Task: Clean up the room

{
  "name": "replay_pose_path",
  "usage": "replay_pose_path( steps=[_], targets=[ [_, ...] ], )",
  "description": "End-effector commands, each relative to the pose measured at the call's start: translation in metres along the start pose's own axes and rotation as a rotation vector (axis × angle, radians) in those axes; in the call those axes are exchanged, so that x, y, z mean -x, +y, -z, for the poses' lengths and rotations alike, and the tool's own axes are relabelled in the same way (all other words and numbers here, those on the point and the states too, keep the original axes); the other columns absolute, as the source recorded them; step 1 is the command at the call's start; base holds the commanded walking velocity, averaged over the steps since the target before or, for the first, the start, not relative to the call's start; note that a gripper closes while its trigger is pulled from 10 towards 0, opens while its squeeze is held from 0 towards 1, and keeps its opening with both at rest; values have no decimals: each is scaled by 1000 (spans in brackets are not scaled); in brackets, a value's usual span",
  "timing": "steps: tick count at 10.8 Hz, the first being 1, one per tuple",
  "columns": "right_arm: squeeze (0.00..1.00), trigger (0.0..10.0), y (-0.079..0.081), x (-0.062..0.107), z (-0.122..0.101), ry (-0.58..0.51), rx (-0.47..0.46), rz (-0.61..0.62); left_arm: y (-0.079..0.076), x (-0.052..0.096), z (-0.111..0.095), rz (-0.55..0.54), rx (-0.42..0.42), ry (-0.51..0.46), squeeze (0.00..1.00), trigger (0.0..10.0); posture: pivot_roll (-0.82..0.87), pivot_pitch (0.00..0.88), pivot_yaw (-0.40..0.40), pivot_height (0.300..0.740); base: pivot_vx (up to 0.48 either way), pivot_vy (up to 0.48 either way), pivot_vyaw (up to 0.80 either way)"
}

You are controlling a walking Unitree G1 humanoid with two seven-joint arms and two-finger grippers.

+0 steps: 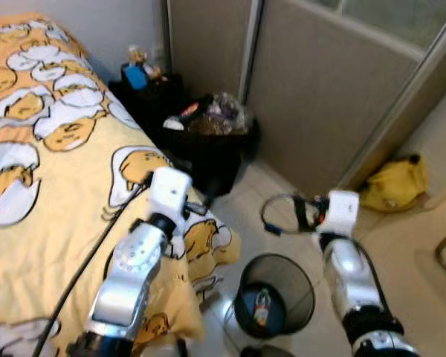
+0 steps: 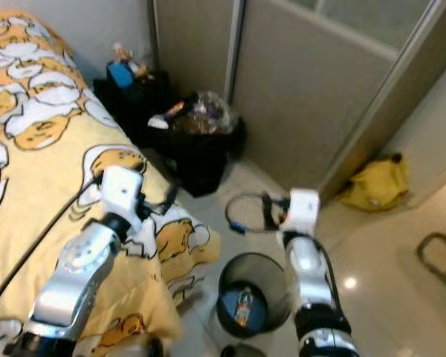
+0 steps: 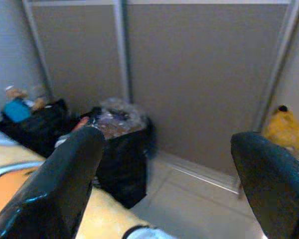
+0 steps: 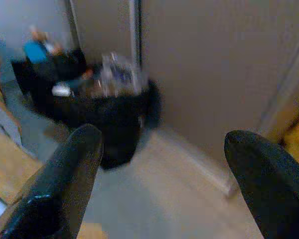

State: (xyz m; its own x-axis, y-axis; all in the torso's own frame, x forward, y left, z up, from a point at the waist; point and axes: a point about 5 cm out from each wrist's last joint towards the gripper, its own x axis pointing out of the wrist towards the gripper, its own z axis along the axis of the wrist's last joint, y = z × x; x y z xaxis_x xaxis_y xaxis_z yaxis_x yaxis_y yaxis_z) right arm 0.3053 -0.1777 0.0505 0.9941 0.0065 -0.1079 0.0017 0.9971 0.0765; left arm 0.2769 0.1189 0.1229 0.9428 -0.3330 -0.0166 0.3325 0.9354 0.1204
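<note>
Rubbish fills the black bin bag (image 1: 212,141) standing on the floor by the sliding door (image 1: 320,97), beside the bed (image 1: 44,186) with its egg-print cover. Nearer, a mesh wastebasket (image 1: 275,294) holds a small bottle (image 1: 262,306). Both arms reach forward: left pincer (image 3: 164,184) and right pincer (image 4: 164,184) each gape wide, holding nothing. A yellow bag (image 1: 394,182) slumps against the wall.

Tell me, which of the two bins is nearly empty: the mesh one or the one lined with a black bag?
The round mesh wastebasket between the arms: it holds one small bottle. The black-bagged bin by the wardrobe door is heaped with rubbish.
</note>
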Motion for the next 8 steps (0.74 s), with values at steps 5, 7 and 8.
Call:
replay_pose_path(
  steps=[5, 7, 8],
  targets=[
    [0, 10000, 6, 11, 21, 95, -98, -42, 15, -8, 38, -189, -46, 87, 0, 10000, 157, 0, -83, 740, 0, -160, 0],
    [0, 10000, 12, 13, 24, 99, -78, -89, 7, -8, 41, -214, -40, 79, 0, 10000, 154, 0, -81, 740, 0, -480, 0],
    [0, 10000, 10, 16, 21, 78, -36, -109, 13, -2, 44, -289, -54, 86, 0, 10000, 153, 0, -77, 740, 0, -480, 0]
  ],
)
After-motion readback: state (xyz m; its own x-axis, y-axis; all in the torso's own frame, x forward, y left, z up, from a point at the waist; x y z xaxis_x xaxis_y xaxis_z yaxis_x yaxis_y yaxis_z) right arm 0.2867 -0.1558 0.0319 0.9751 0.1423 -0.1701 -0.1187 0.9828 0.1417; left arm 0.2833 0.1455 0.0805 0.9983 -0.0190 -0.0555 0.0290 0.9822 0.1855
